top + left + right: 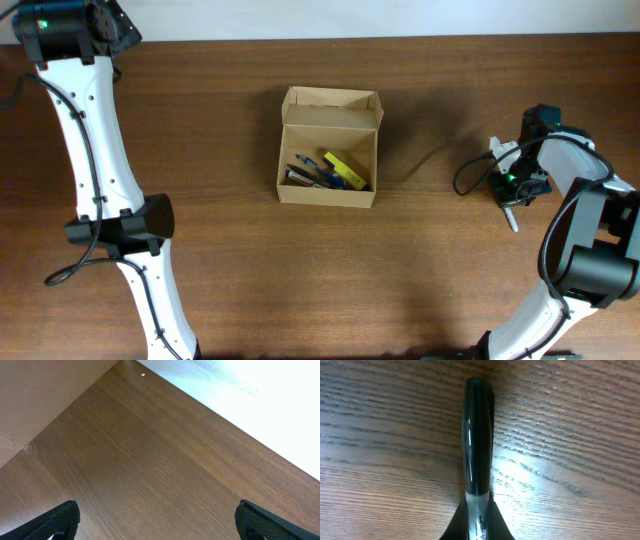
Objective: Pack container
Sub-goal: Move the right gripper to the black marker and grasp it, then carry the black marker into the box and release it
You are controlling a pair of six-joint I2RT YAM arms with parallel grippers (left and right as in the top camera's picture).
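The left arm [95, 170] runs up the frame's left side, left gripper [159, 522] spread wide. The right gripper [478, 522], at mid-right, pinches a marker [477, 435].

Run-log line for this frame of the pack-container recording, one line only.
left gripper: open, above table | right gripper: shut on marker, right of container | container: lid open, pens and yellow item inside
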